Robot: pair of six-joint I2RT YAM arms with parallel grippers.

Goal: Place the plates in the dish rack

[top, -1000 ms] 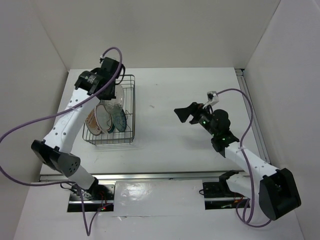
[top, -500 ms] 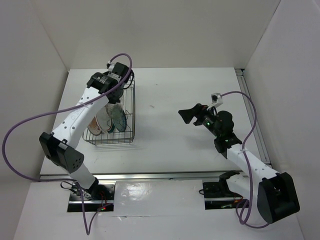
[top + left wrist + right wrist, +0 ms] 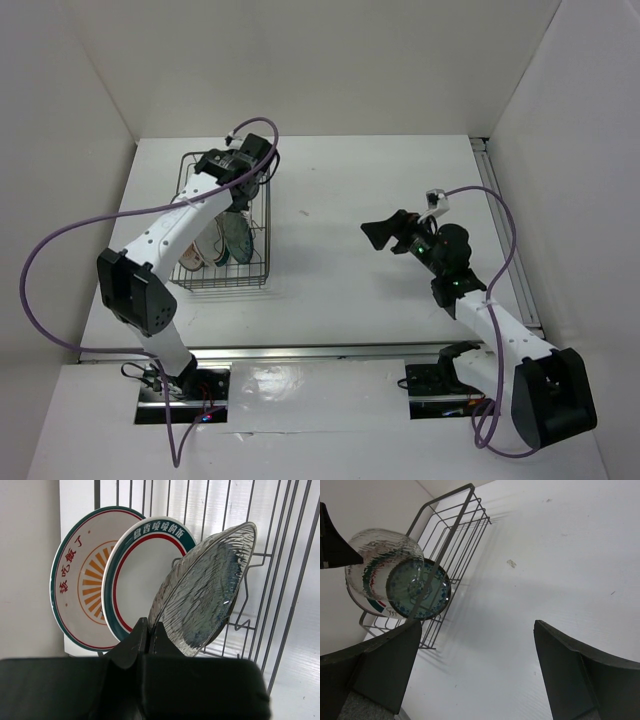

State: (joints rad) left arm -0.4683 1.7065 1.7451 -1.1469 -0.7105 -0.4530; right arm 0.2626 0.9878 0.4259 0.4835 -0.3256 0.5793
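Leaning in the dish rack (image 3: 453, 530), the sunburst plate (image 3: 80, 592), ringed plate (image 3: 136, 582) and glass plate (image 3: 205, 587) are seen. The left gripper (image 3: 150, 632) is pressed shut on the rim of the glass plate, holding it; it should be lowered slowly, so nothing is bumped. The right gripper (image 3: 477, 655) is spread wide.

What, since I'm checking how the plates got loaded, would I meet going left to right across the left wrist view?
The orange sunburst plate → white plate with red and teal rim rings → clear ribbed plate.
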